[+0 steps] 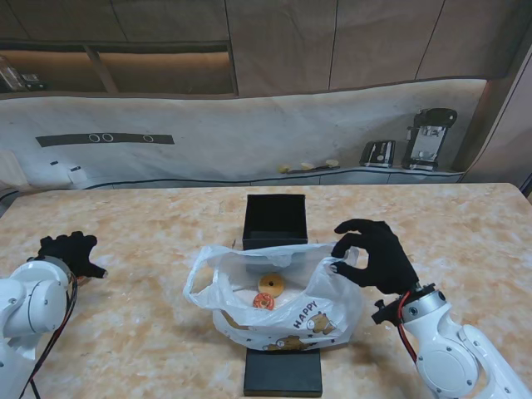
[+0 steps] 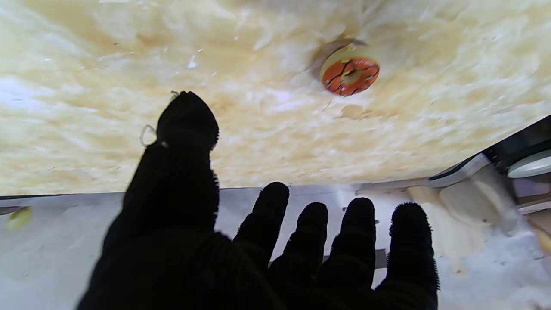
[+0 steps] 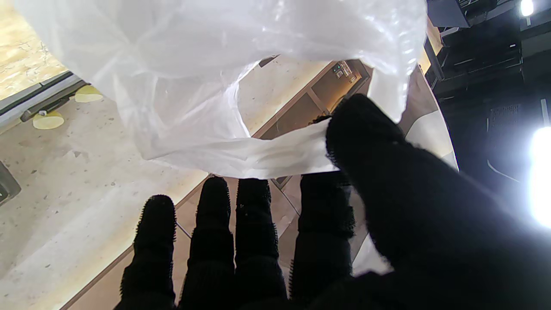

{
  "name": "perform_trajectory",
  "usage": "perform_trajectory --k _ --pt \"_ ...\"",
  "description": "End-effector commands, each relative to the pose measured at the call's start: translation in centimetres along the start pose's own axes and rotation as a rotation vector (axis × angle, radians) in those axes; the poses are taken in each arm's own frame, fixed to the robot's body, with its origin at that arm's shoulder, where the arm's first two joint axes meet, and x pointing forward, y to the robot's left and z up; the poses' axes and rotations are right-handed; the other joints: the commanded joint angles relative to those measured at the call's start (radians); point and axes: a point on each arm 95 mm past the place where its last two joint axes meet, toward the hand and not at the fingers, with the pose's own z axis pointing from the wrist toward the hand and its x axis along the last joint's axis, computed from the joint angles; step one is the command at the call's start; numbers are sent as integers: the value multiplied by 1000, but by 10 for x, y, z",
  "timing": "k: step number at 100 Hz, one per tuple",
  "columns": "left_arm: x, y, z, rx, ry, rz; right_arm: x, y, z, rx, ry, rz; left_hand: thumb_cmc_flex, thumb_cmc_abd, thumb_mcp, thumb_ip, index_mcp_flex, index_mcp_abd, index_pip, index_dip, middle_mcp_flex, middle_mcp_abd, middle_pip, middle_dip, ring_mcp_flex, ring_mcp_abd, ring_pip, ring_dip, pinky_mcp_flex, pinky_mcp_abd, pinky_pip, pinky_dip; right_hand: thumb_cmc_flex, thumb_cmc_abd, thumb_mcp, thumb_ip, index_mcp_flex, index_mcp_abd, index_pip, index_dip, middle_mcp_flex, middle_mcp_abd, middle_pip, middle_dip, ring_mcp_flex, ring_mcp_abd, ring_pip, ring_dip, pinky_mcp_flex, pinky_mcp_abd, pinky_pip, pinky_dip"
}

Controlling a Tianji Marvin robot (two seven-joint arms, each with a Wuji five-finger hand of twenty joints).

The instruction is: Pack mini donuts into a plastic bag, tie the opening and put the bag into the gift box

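While right hand (image 1: 378,256) fingers pinch plastic bag (image 1: 274,295) rim, left hand (image 1: 71,252) spread empty, well apart

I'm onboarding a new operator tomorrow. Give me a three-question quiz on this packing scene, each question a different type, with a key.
1. True or false: the right robot hand is pinching the rim of the plastic bag.
2. Multiple choice: where is the open black gift box? A) beyond the bag, farther from the robot B) at the left table edge C) under the right robot hand
3. Fill in: the left robot hand holds ____, its fingers spread, with a mini donut lying on the table beneath it.

Key: 1 true; 2 A; 3 nothing
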Motion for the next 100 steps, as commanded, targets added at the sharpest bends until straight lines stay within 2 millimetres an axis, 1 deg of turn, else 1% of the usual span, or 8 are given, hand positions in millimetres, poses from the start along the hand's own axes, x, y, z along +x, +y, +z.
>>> perform_trajectory --k 1,10,24,56,72,74,76,100 --pt "-4 9 4 -21 -24 -2 2 -6 -2 19 -3 8 24 18 -25 25 -14 15 -32 7 -4 23 3 -2 14 28 12 0 7 30 59 57 17 -14 38 -8 30 -46 28 3 16 -12 1 -12 11 -3 3 17 2 3 6 -9" --pt "-7 15 10 -30 -54 -13 2 -6 -2 23 -4 7 27 19 -28 26 -16 19 -26 17 1 13 22 12 38 39 36 14 17 23 148 110 21 -15 40 -6 30 -41 28 4 15 -14 1 -11 9 -3 2 17 1 3 6 -9" --pt "-11 23 19 -39 -94 -28 2 -6 -2 28 -5 4 36 19 -24 27 -10 27 -14 24 8 10 37 24 55 47 53 21 35 27 179 118 19 -16 40 -5 31 -40 28 3 15 -12 1 -11 10 -2 2 17 0 4 5 -8" --pt "-15 39 39 -76 -174 -94 2 -6 -2 34 -7 -4 49 8 35 29 -44 29 62 56 19 -3 93 80 79 37 125 58 81 36 238 58 19 -17 40 -5 31 -41 28 3 15 -12 0 -11 9 -3 2 17 1 4 5 -8" --pt "-16 47 44 -75 -205 -108 1 -7 -2 38 -7 -6 58 1 80 31 -60 25 100 72 19 -10 106 94 83 31 139 68 82 32 257 46 19 -17 40 -4 31 -40 27 3 15 -12 0 -11 9 -1 2 18 1 4 5 -8" --pt "-16 48 45 -75 -209 -113 1 -7 -2 39 -7 -6 31 -11 142 24 -66 25 117 69 20 -11 106 98 84 30 140 71 80 31 266 29 19 -17 40 -4 31 -41 27 3 16 -12 1 -11 10 -3 2 18 0 4 5 -8" --pt "-16 48 45 -77 -214 -120 1 -7 -2 40 -7 -6 24 -14 159 22 -67 23 122 69 21 -11 106 99 84 30 140 72 80 29 268 24 19 -16 40 -4 31 -42 27 3 15 -12 1 -11 9 -3 2 18 0 4 5 -8" --pt "-15 53 52 -92 -244 -144 1 -7 -2 46 -7 -8 41 -5 200 26 -97 31 141 77 -3 -7 114 103 69 31 152 78 72 7 273 20 19 -17 41 -4 32 -41 28 3 15 -12 1 -11 8 -1 2 18 0 3 4 -8"
